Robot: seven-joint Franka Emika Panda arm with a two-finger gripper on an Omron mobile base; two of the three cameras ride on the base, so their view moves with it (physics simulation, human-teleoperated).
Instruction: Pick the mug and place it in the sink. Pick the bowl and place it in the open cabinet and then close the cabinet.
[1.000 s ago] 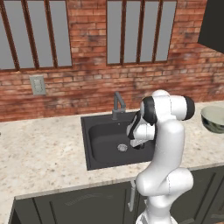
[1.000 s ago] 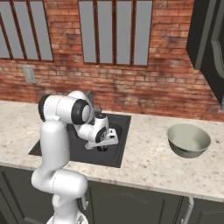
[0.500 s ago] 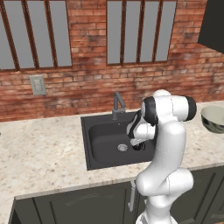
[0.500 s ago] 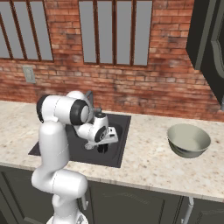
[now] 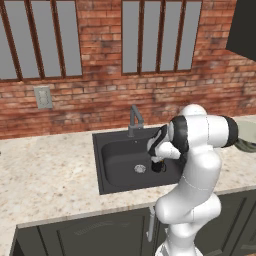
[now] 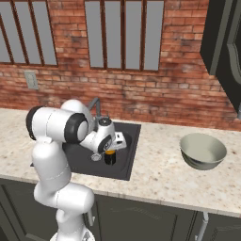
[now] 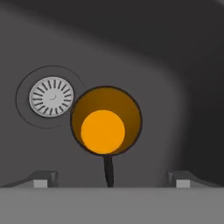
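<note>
Hand view: gripper spread wide, clear of mug just below, beside drain. Mug now released, upright in sink. First step judged complete; bowl next.

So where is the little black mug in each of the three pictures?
Left base view: the mug stands in the sink, right of the drain, just under the claw.
Right base view: mug in the sink, below the claw, drain to its left.
Hand view: mug seen from above, centre.
Shared landmark: the silver drain.
</note>
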